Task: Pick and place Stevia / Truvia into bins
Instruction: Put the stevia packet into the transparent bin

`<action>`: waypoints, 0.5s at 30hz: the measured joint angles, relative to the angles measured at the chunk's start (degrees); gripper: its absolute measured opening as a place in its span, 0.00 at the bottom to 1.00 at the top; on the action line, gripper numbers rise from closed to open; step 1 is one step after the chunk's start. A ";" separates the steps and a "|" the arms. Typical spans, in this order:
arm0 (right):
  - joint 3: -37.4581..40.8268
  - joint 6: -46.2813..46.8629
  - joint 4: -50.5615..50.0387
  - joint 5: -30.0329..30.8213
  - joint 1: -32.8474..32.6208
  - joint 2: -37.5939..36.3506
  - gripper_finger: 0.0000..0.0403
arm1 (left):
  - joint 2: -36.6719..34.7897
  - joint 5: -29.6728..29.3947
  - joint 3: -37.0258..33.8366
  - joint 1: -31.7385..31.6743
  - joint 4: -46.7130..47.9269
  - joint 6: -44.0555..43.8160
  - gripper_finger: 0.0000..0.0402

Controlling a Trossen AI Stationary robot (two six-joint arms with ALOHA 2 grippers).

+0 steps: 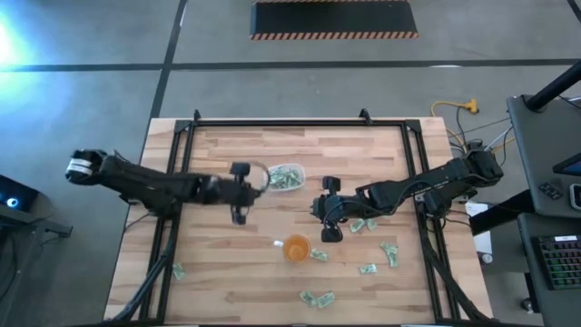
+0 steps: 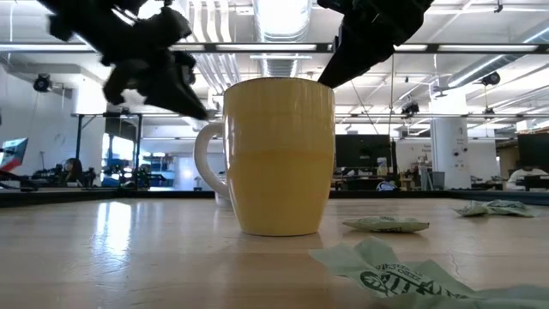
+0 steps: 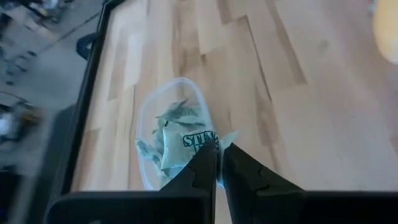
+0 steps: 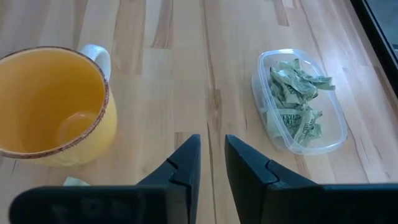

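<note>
**One packet at the rim, and it could miss**

Across the table point(image 1: 218, 272), the left gripper point(image 3: 219, 155) hangs near the middle, toward the far edge, fingers closed on a packet point(image 3: 198, 140). The right gripper point(image 4: 212, 155) waits beside it, fingers slightly apart and empty. The cup point(image 1: 296, 247) stands nearer the front edge. The tub point(image 3: 144, 118) sits just ahead of the left gripper, already holding packets.

The held packet overhangs the tub's rim, so letting go now could drop it outside. The two arms are far enough apart not to brush.

Only the left wrist view shows the grip. The high and low views show the loose packets point(image 1: 317, 297) toward the right and front edges.
</note>
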State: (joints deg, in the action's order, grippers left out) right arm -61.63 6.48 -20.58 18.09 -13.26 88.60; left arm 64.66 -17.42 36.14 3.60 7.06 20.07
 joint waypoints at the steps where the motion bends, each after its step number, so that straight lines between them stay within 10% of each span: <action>1: 0.00 0.00 0.00 0.00 0.00 0.00 0.16 | 0.01 3.03 0.00 -2.53 -0.81 0.22 0.00; 7: 0.00 0.00 0.05 0.00 0.00 0.00 0.15 | 4.12 15.64 -0.02 -13.12 -8.02 1.49 0.00; 15: 0.04 -0.02 0.00 0.00 0.00 0.00 0.16 | 14.51 18.10 0.00 -17.80 -16.72 2.86 0.00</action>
State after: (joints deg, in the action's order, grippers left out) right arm -61.58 6.46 -20.58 18.09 -13.26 88.60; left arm 79.17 0.68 36.14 -14.20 -9.65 22.93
